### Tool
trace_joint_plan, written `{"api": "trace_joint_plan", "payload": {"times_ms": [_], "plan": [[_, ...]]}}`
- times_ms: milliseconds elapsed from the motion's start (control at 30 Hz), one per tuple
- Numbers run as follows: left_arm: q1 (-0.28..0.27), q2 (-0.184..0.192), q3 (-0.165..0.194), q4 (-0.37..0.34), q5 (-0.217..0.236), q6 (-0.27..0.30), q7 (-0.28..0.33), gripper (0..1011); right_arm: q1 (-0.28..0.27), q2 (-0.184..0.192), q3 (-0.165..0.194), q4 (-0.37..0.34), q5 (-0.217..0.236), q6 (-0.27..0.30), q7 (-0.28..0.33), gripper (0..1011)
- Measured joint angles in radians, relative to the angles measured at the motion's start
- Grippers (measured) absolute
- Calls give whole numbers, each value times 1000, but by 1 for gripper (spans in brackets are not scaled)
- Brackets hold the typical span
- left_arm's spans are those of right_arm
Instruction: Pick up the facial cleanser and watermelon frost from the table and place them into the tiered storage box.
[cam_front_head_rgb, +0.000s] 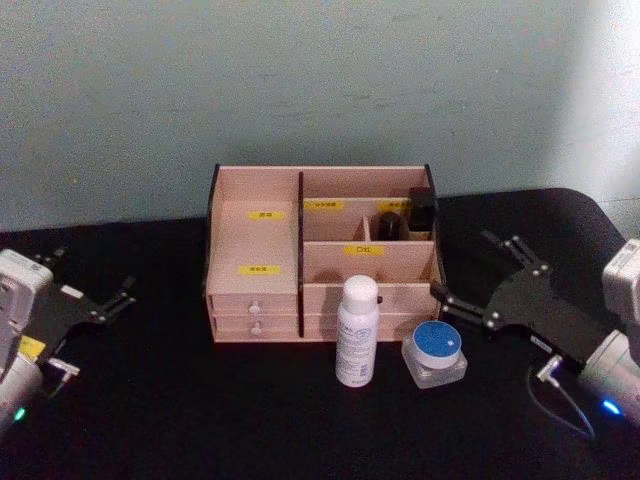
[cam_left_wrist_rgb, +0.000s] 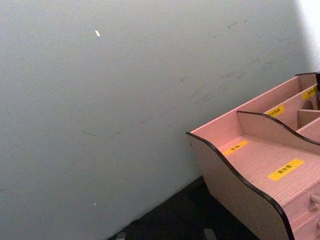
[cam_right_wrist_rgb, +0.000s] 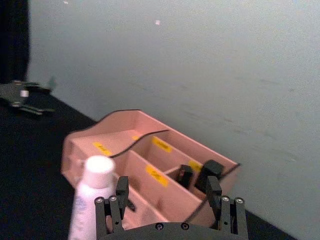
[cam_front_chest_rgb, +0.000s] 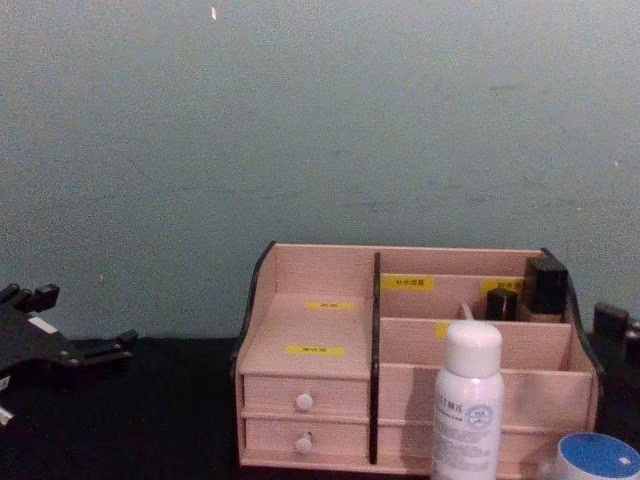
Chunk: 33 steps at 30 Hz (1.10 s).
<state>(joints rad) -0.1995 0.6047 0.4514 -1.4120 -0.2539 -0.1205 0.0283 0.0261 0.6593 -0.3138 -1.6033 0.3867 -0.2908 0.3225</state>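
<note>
Blue-lidded jar beside white bottle | near right gripper | jaws spread

left gripper: black linkage fingers, white housing, yellow sticker, green LED
right gripper: black plate, silver screws, grey cable, blue LED

Robot test bench, probably lab or data-collection room rather than home.
- Far side: bare pale grey-green wall, scuffed and marked.
- Table covered in plain black from left edge to right.
- Few props staged at centre: tiered storage box with yellow labels, white bottle and blue-lidded jar just near of it.
- Left gripper and right gripper, black metal, flank table.
- Exposed cable and lit status lamps on arms.
</note>
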Motion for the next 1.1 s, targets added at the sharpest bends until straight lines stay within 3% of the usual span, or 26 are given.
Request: {"api": "trace_joint_plan", "payload": {"times_ms": [467, 1100], "plan": [[0, 0, 0, 0, 0, 0, 0, 1001, -37, 31, -16, -25, 5, 17, 124, 1000], [0, 0, 0, 0, 0, 0, 0, 1001, 38, -59, -54, 72, -25, 105, 201, 1000]]}}
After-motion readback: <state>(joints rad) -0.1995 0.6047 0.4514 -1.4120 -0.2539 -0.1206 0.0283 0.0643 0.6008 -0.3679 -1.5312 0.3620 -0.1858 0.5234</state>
